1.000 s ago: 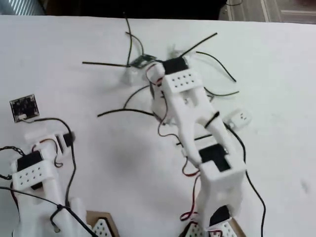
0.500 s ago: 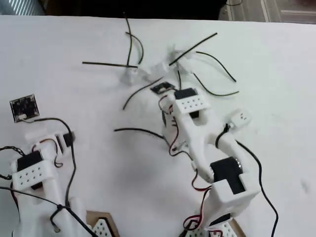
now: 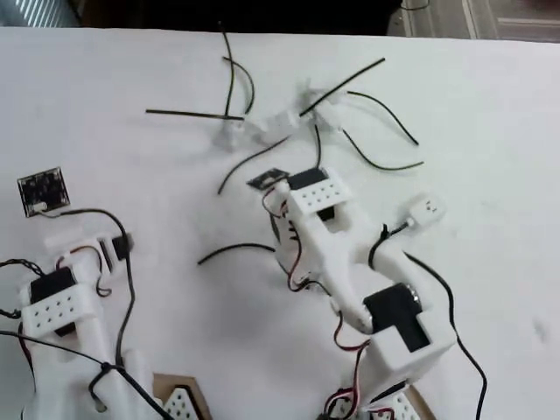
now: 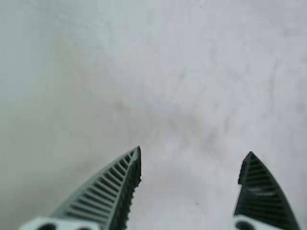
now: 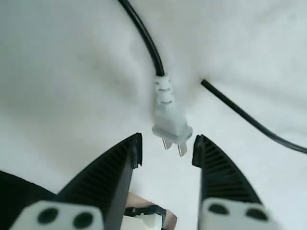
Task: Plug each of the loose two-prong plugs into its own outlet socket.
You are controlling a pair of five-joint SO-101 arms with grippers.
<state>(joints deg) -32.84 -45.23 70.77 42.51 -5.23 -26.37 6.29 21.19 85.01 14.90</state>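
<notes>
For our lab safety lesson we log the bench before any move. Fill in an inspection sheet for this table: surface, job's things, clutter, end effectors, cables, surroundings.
Surface: plain white table.
Job's things: white two-prong plug lying flat, prongs toward the right arm; white outlet socket beside that arm, its slots uncovered.
Clutter: the strewn black cords.
End effectors: left end effector open above the table; right end effector open, tips either side of the plug's prongs, not gripping it.
Cables: black cords strewn over the far middle, some crossing.
Surroundings: dark strip beyond the table's far edge; no detail to tell.
</notes>
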